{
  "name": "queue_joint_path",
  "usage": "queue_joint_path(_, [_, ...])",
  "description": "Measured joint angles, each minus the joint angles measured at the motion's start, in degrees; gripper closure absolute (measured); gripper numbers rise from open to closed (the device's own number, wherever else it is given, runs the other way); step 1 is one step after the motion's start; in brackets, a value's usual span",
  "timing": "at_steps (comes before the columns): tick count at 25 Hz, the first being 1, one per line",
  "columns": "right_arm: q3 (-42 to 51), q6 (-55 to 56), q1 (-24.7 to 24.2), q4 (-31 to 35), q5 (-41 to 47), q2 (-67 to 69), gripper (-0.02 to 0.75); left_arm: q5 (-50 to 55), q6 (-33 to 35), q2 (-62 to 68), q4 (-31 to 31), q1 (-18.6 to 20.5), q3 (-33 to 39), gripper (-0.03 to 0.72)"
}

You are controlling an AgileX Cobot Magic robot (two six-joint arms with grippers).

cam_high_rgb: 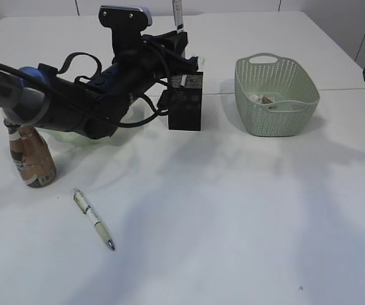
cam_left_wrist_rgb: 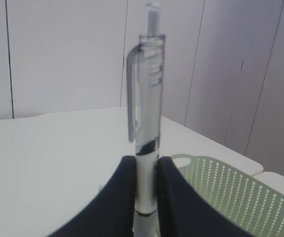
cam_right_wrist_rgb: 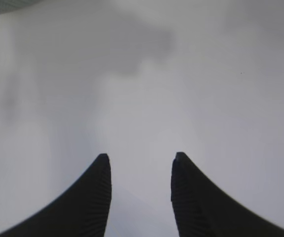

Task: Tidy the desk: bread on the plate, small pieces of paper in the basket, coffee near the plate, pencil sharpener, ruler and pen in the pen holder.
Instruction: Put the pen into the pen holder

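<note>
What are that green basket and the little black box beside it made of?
The basket looks like matte moulded plastic: smooth rim, cut-out handles, even rows of holes imitating weave. The black box, a pen holder, appears to be fine metal mesh, judging by its see-through grid walls, though painted plastic can't be ruled out.

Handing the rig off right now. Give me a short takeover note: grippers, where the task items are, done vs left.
Left gripper: shut on a clear pen, held upright above the pen holder, not released.
Right gripper: open, empty, over bare desk.
Coffee stands at the left, beside the plate; the left arm hides most of the plate, so the bread can't be confirmed.
Basket at the right holds some small bits.
Second pen lies on the desk in front.
Done: coffee by the plate.
Left: drop the held pen in the holder, then the second pen. Ruler and sharpener not visible; check.
</note>
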Motion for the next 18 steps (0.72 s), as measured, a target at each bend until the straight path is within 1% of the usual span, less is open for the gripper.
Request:
queue_joint_path(3, [0.0, 0.0, 0.0, 0.0, -1.11, 0.0, 0.405, 0.0, 0.0, 0.0, -0.22, 0.52, 0.0, 0.624])
queue_joint_path(5, [0.0, 0.0, 0.0, 0.0, -1.8, 0.0, 0.405, 0.49, 0.0, 0.54, -0.22, 0.94, -1.44, 0.624])
queue_joint_path(10, [0.0, 0.0, 0.0, 0.0, -2.39, 0.0, 0.405, 5.38, 0.0, 4.11, -0.33, 1.29, -9.04, 0.623])
queue_joint_path(13, [0.0, -0.03, 0.0, 0.0, -2.48, 0.0, 0.405, 9.46, 0.0, 5.79, -0.33, 1.29, -11.87, 0.622])
queue_joint_path(18, [0.0, -0.03, 0.0, 0.0, -2.63, 0.09, 0.405, 10.88, 0.0, 8.3, -0.33, 1.29, -12.52, 0.622])
